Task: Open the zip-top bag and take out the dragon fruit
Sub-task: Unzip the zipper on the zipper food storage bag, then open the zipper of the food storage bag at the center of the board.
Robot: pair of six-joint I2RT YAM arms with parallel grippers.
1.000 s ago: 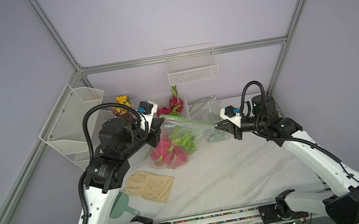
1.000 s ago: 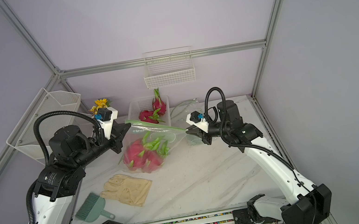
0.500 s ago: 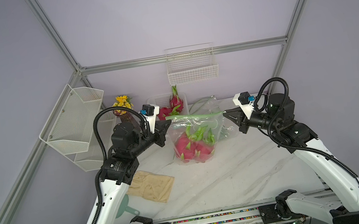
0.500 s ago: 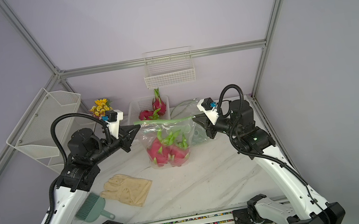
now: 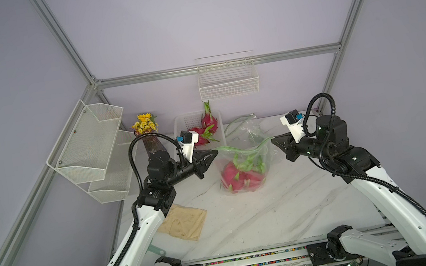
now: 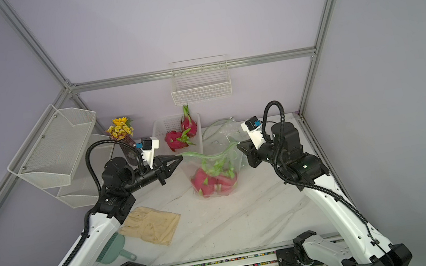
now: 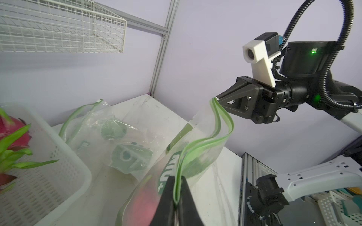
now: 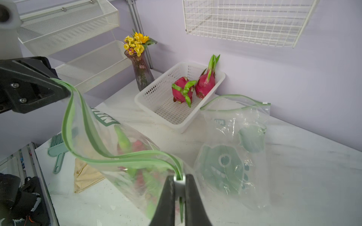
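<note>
Left gripper (image 5: pixel 215 150), right gripper (image 5: pixel 273 138) tight on zip-top bag (image 5: pixel 266 154); dragon fruit (image 5: pixel 231 172) inside

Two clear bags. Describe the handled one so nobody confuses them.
Above the white marble tabletop, look between the left claw and right claw. The clear green-zippered plastic bag is pinched at both ends; unlike the crumpled clear bag behind, it holds magenta dragon fruit.

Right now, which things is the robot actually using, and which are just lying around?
Using: zip-top bag, pinched by left gripper and right gripper; dragon fruit inside.
Lying around: basket holding two more fruit, empty bag, flower vase, glove, dustpan, wire shelves.
</note>
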